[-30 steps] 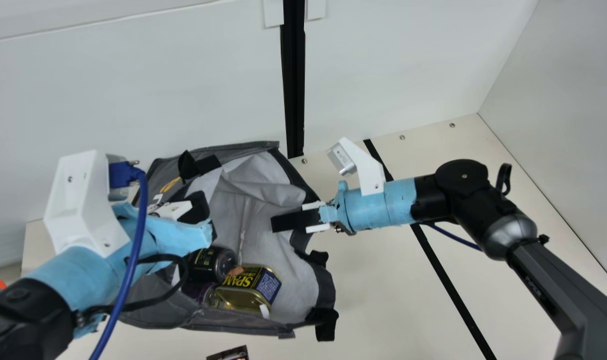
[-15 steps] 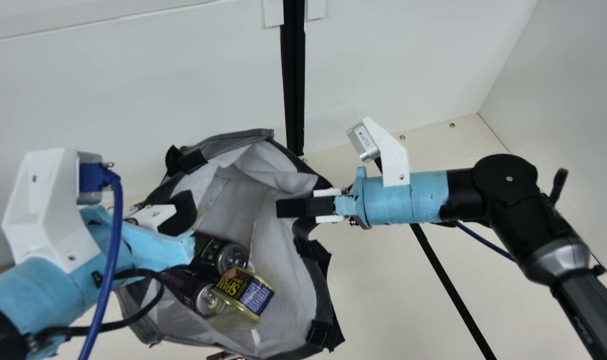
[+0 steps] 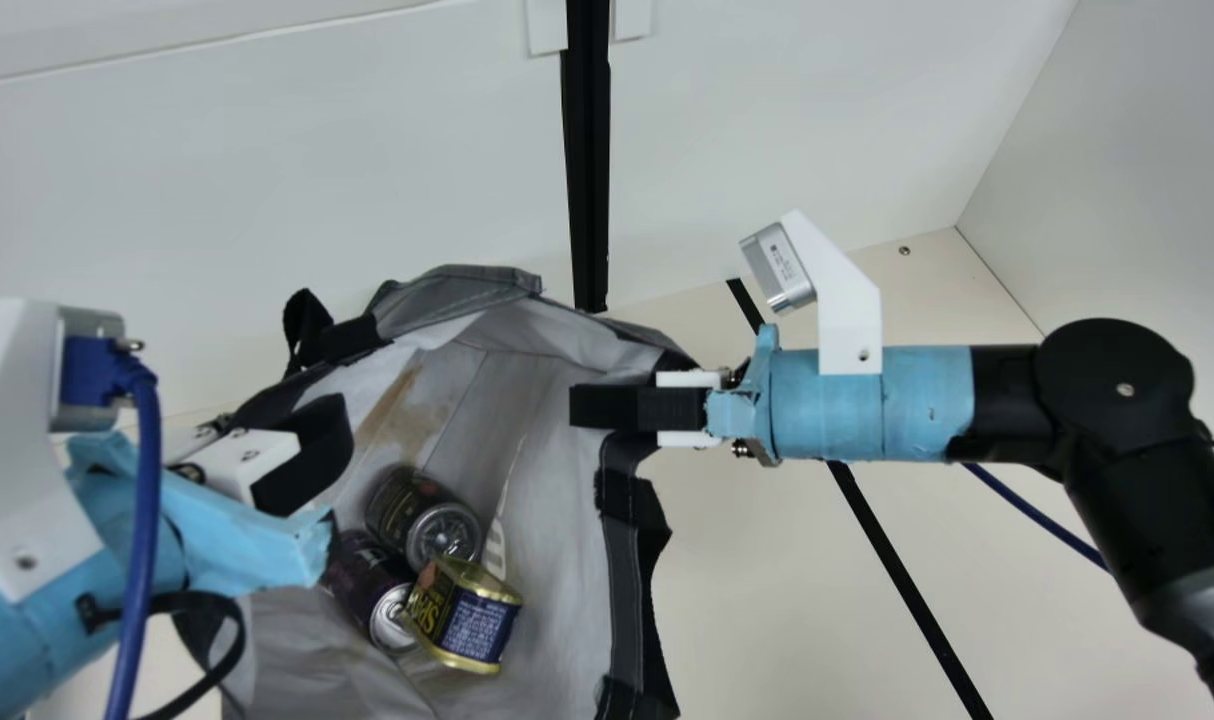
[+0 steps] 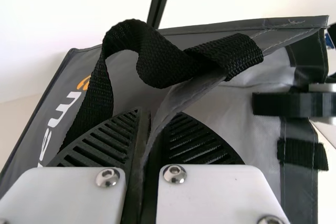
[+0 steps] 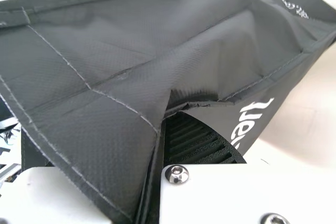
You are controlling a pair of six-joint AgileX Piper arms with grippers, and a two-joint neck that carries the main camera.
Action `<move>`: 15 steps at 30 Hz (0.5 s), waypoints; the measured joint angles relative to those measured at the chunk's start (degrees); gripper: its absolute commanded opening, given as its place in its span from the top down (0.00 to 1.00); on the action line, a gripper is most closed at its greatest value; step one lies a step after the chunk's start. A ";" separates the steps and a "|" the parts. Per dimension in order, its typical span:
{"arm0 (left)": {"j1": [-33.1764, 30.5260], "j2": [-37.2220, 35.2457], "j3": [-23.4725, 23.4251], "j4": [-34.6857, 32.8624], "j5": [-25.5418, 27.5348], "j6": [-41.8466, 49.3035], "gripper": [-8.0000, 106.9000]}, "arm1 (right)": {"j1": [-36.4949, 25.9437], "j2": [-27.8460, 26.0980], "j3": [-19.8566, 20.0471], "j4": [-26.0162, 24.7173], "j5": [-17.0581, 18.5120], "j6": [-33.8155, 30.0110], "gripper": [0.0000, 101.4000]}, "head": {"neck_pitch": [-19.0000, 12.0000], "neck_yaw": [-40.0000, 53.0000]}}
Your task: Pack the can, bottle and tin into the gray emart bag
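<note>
The white back wall [image 3: 817, 120] and side wall [image 3: 1147, 130] meet at the desk's [image 3: 767, 600] far right corner. On that desk, a black strip [image 3: 897, 570] slants from the back edge toward the front, to the right of the gray bag [image 3: 622, 565], which is toward the back edge with its mouth open. You can't be sure from here whether its base is resting on the desk.

Your left gripper [image 4: 149, 121] has its fingers pinching the rim near the black strap [image 4: 126, 35]; your right gripper [image 3: 582, 406] pinches the opposite rim. This looks like the lifting and settling part, with the packing apparently all but done. Keep both pinches firm, raise the two sides at the same pace, and hold the mouth wide so the load can slide down by its own weight. Go gently: a jerk or an uneven pull could tip the bag or slip the cloth from one side. Lower it level before you let go.

Inside, the black can [image 3: 422, 520] lies beside the purple can [image 3: 367, 590], and the small tin [image 3: 467, 615] leans tilted against them.
</note>
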 measured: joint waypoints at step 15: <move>0.25 -1.29 -7.89 -5.13 11.20 1.80 0.84 | -0.92 -7.44 -3.22 -4.23 0.04 10.32 1.00 | 0.00 0.09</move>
